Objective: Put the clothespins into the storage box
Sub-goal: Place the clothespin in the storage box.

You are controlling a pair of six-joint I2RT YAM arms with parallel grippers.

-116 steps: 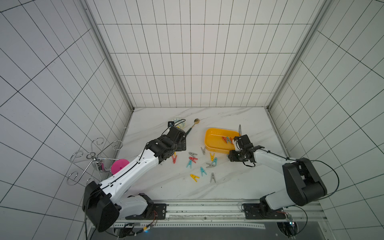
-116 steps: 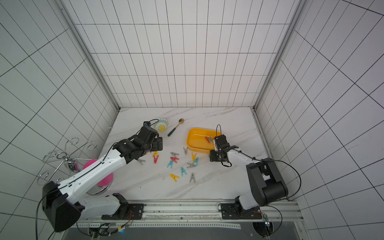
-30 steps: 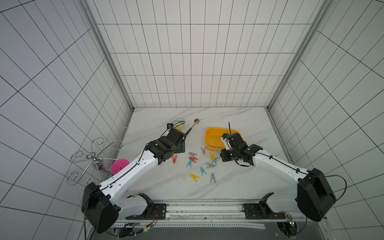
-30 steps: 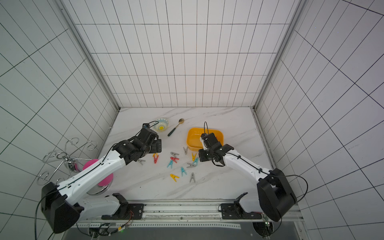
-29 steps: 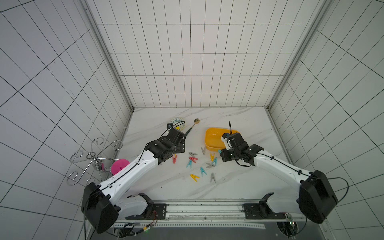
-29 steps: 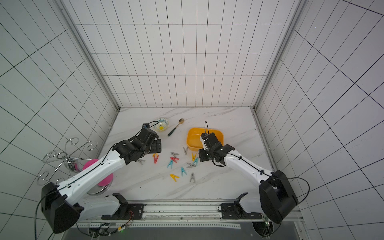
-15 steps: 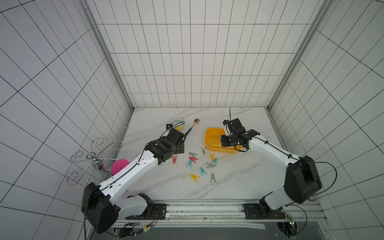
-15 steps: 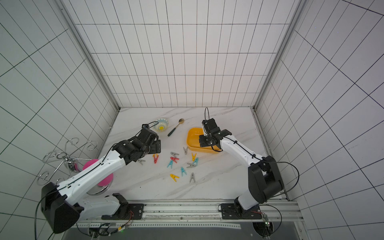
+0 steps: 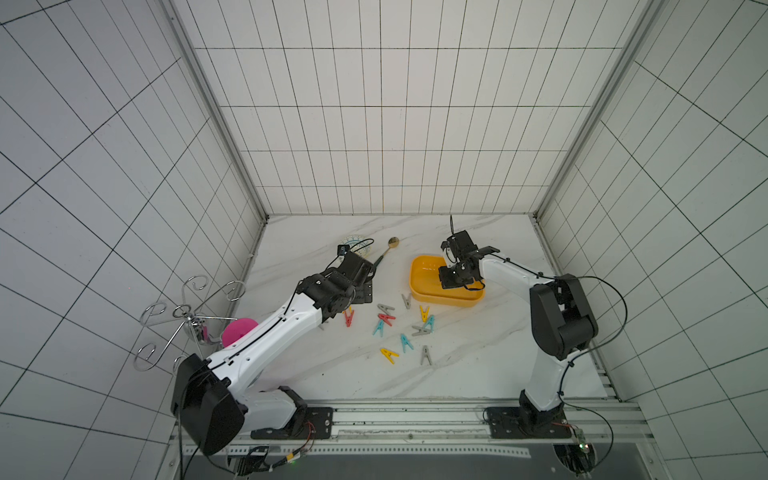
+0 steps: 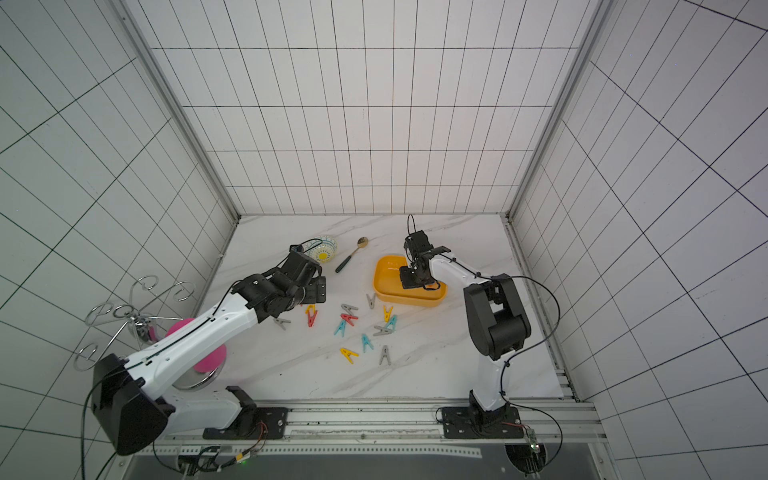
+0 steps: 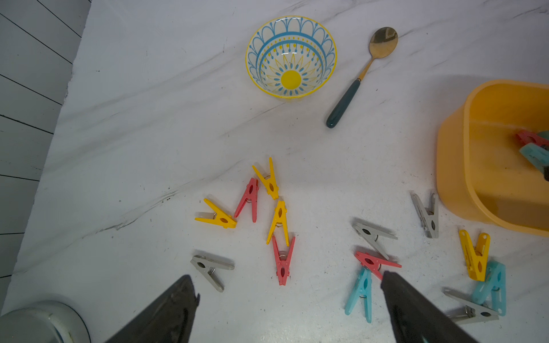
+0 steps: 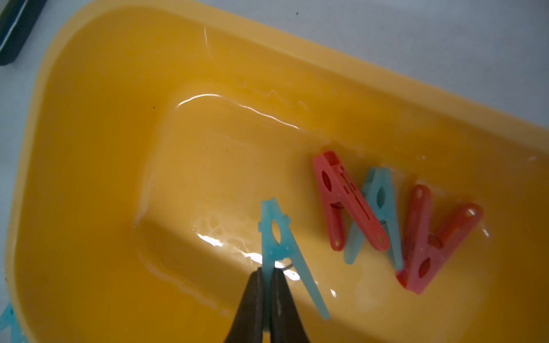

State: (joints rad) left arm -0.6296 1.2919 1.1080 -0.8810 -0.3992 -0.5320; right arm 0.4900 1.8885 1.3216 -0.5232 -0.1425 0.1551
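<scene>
Right jaws are clamped on one leg of a teal clothespin (image 12: 277, 237), holding it over the floor of the storage box (image 12: 89, 148). In the box lie two red clothespins (image 12: 341, 202) and a second teal one (image 12: 380, 196), overlapping. The box sits right of the bench's (image 9: 478, 353) middle, toward its far edge. Left jaws stand wide apart above loose clothespins (image 11: 282, 261) scattered on the bench.

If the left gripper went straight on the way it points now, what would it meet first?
Probably the nearest red clothespin, lying centred ahead of the open left gripper on the marble table; depth from the wrist view is uncertain.
</scene>
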